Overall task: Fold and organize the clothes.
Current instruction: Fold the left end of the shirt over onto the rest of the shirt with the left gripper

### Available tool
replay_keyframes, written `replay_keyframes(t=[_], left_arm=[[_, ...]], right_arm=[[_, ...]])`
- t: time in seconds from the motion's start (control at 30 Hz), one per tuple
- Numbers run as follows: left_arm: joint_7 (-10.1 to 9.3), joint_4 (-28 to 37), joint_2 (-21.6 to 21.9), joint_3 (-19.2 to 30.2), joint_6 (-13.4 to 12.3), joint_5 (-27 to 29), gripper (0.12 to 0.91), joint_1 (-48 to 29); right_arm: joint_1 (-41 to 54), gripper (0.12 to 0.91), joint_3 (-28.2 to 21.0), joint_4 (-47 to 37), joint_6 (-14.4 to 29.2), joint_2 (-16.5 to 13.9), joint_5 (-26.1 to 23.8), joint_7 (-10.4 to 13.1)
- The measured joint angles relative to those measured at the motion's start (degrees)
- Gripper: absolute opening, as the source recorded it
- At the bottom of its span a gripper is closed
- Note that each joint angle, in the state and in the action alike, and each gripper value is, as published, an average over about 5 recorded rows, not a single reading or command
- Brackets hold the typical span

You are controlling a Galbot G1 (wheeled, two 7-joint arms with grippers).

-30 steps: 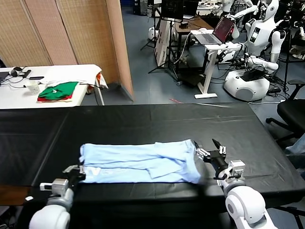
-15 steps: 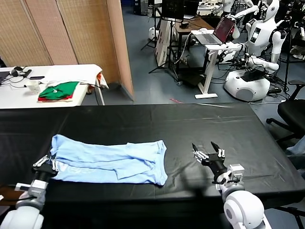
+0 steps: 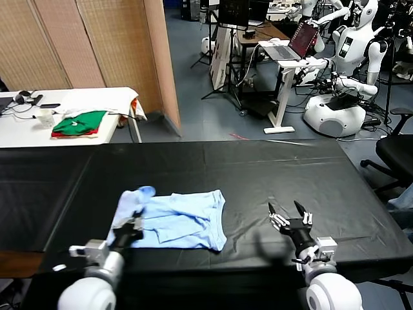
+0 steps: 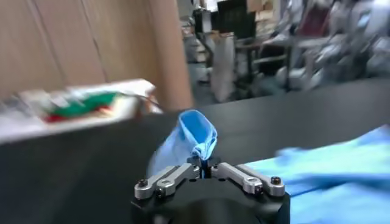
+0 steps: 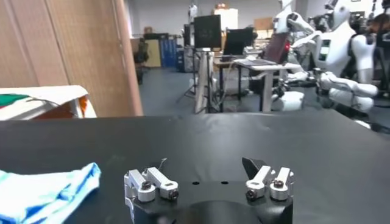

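T-shirt (image 3: pixel 174 219) lying bunched on black bench (image 3: pixel 271 168), left of centre. Left gripper (image 3: pixel 132 226) pinching shirt's raised left edge, jaws closed on fabric. Right gripper (image 3: pixel 292 221) hovering over bare bench, jaws spread wide.

The T-shirt (image 5: pixel 46 189) is cut off at the right wrist view's edge.

counter (image 3: pixel 271 168): black cover, front | floor (image 3: pixel 206 97): grey-blue | partition panels (image 3: pixel 84 42): woven tan, back left | white table (image 3: pixel 39 123): left, green and red folded garments (image 3: pixel 79 123) | desk with open laptop (image 3: pixel 293 45): back right | office chair (image 3: pixel 395 152): far right
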Motion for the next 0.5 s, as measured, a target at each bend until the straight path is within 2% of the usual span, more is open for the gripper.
replay_keyframes(t=[0.27, 0.5], left_arm=[[0.32, 2.50, -3.51, 8.52, -0.05, -4.39, 0.197, -5.34], [0.29, 4.30, -4.83, 12.46, -0.08, -4.09, 0.197, -8.16]], right_arm=[[-2.15, 0.907, 1.15, 0.10, 0.44, 1.70, -1.61, -0.01], [-3.03, 0.907, 1.17, 0.53, 0.56, 2.45, -2.26, -0.03]])
